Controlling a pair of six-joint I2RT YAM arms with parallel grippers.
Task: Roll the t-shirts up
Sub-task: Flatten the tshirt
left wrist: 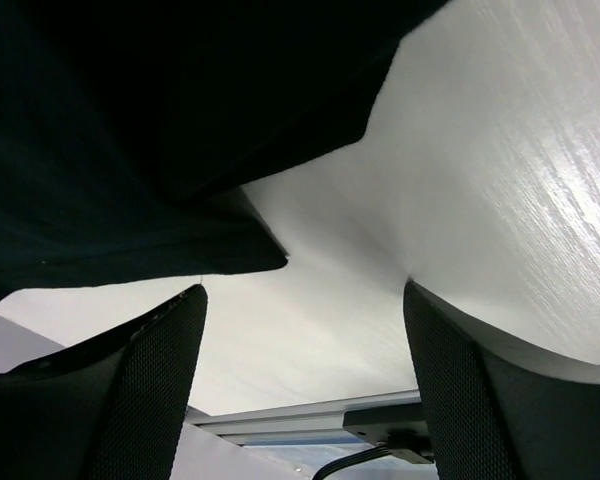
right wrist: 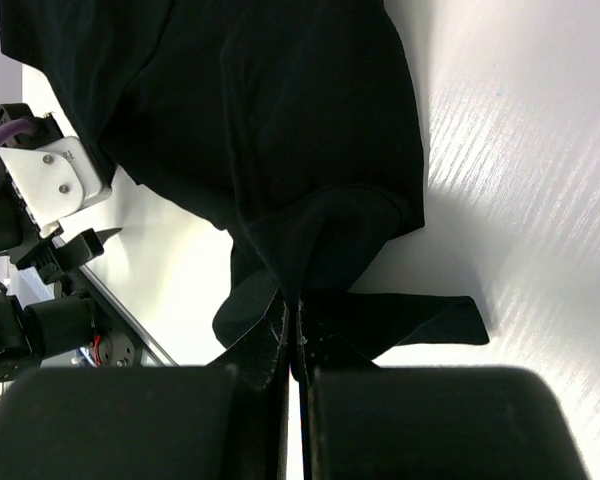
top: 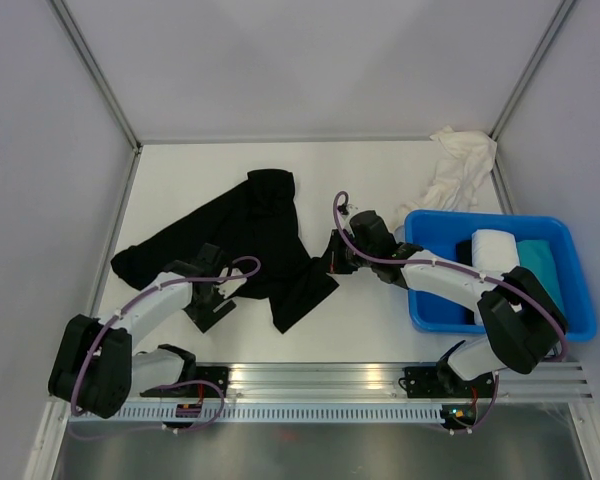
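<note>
Black soft-cloth short-sleeved t-shirt [top: 260, 235] lies crumpled, not flat, near the middle of the white tabletop [top: 180, 170]. One long part trails toward the left edge; another lobe points toward the near edge.

Right gripper [right wrist: 292, 320]: jaws closed on a pinched fold at the right-hand edge of the black t-shirt. In the right wrist view the cloth bunches into the closed tips, and a narrow flap of it lies flat on the tabletop just to the right of them. The right arm reaches across the near left corner of the bin to get there.

Left gripper [left wrist: 302, 300]: jaws wide apart, nothing between them. In the left wrist view bare tabletop shows in the gap and the black cloth edge sits just beyond the left fingertip [left wrist: 170, 340]. Whether that finger touches the cloth cannot be told. From above, this gripper sits at the near left side of the black t-shirt.

Blue rectangular plastic bin [top: 430, 318] stands on the right side of the tabletop. Inside it, a white folded cloth bundle [top: 495, 248] lies beside a teal folded cloth [top: 542, 265].

White crumpled t-shirt [top: 460, 168] lies in a heap at the far right corner, just behind the bin, well apart from both grippers.
</note>
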